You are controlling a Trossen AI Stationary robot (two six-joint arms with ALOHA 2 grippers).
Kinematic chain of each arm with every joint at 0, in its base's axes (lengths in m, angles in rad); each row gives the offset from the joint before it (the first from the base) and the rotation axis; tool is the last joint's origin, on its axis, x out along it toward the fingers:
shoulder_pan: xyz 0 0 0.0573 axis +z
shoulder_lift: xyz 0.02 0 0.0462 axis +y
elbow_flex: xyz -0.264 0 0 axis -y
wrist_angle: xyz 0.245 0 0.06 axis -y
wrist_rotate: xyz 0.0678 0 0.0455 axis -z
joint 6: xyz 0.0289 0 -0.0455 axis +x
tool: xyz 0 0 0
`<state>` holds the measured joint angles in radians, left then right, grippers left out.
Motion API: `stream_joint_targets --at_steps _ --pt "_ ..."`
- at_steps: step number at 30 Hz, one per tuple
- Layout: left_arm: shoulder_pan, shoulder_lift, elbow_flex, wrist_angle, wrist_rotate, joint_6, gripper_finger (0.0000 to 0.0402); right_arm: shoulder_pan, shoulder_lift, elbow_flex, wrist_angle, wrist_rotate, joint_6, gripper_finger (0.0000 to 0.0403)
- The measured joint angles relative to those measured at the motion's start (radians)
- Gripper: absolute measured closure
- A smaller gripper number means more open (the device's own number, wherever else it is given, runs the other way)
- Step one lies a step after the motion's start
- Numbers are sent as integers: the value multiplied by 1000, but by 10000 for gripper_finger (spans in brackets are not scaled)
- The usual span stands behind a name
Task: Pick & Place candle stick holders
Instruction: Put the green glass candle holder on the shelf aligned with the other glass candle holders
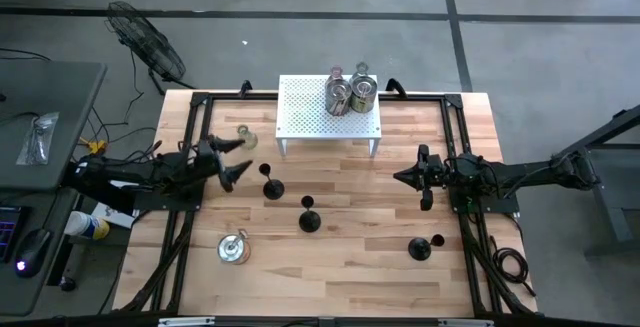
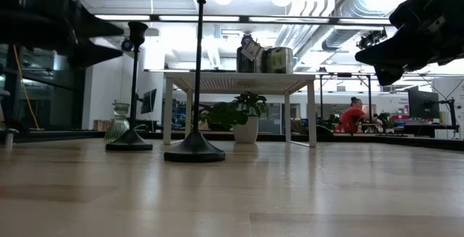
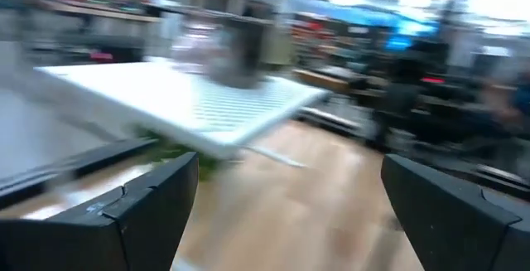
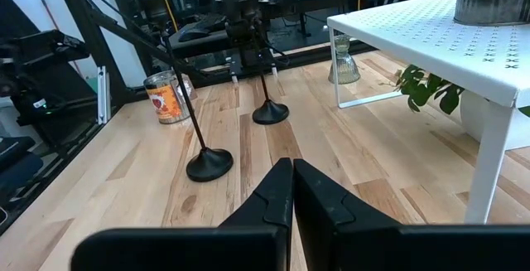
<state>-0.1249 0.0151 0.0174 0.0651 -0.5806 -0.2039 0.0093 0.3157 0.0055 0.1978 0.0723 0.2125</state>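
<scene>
Three black candle stick holders with round bases and thin stems stand on the wooden table: one [image 1: 272, 187], one [image 1: 309, 219] and one [image 1: 420, 249]. A small clear-glass holder [image 1: 245, 137] stands left of the white rack [image 1: 310, 117]. Squat silvery holders [image 1: 350, 92] sit on the rack's far right part. A squat silvery holder with an orange label [image 1: 234, 249] stands near the front left. My left gripper [image 1: 243, 155] hangs open above the table's left side, empty. My right gripper [image 1: 405, 177] hangs shut at the right, empty.
The white perforated rack [image 4: 447, 39] stands on thin legs at the table's far middle, with a potted plant [image 4: 426, 89] under it. Black frame rails [image 1: 190, 167] run along both sides of the table. Bare wood lies between the grippers and along the near edge.
</scene>
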Motion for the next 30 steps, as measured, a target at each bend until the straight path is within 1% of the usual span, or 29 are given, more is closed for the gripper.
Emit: stream_joint_targets --at_steps 2,4,7,10,13,21,24,28,30 --pt "0 0 0 -11 -106 1 29 0 0 0 0 0 0 398" --pt "0 0 0 -14 -177 35 29 0 0 0 0 0 0 398" --pt "0 19 0 -19 -249 113 29 0 0 0 0 0 0 398" --pt "0 68 0 -28 -328 200 29 0 0 0 0 0 0 398" --pt "0 134 0 -34 -382 219 29 0 0 0 0 0 0 398" --pt "0 321 0 -55 -535 74 29 0 1 0 0 0 0 398" --pt "1 379 0 -63 -562 46 29 0 1 0 0 0 0 398" --pt "1 457 0 -75 -630 -51 29 0 1 0 0 0 0 398" --pt "1 492 0 -78 -649 -75 29 0 1 0 0 0 0 398"
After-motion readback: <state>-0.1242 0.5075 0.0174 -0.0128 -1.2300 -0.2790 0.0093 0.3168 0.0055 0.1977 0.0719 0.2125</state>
